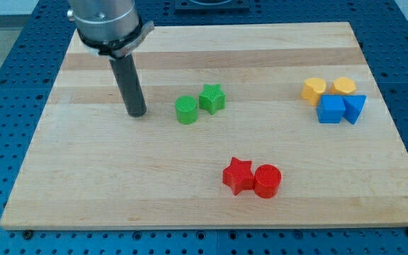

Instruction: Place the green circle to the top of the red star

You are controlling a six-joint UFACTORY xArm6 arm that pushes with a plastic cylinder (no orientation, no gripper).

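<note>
The green circle (186, 110) lies near the middle of the wooden board, touching the green star (212, 98) on its upper right. The red star (238, 176) lies lower down, right of centre, touching the red circle (267, 181) on its right. My tip (137, 113) rests on the board to the left of the green circle, a short gap away. The green circle is up and to the left of the red star.
At the view's right stand two yellow blocks (314, 90) (344, 87), with a blue cube (331, 110) and a blue triangular block (355, 108) just below them. The wooden board (83, 177) lies on a blue perforated table.
</note>
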